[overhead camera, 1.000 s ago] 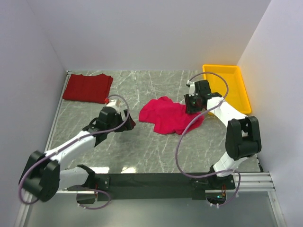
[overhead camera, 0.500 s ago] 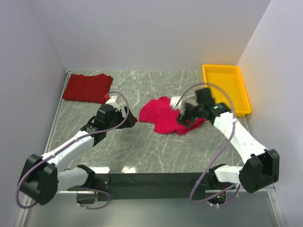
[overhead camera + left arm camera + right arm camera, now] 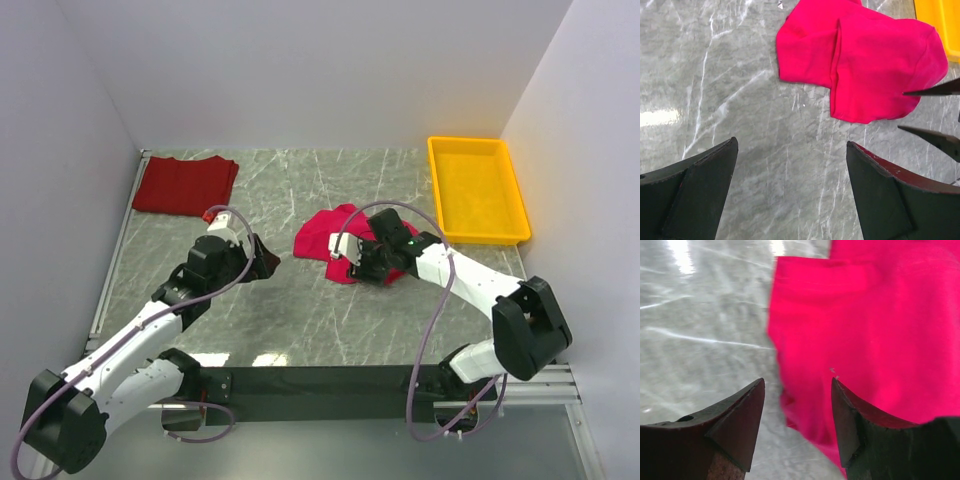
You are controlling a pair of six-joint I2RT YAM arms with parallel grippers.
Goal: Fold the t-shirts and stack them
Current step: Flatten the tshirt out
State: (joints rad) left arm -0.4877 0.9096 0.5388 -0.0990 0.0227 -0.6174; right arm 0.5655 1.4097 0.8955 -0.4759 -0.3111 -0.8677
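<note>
Right wrist view: right gripper [image 3: 798,410] parted, empty, over an edge of the crimson-pink t-shirt [image 3: 865,325]; left gripper [image 3: 790,195] gapes empty; folding likely needs a hem pinch next.

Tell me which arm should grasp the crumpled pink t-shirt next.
Right. The right arm has its jaws open directly over the edge of the crimson-pink t-shirt, cloth showing between them. The left arm holds its jaws, also open, over bare table, apart from the shirt.
</note>
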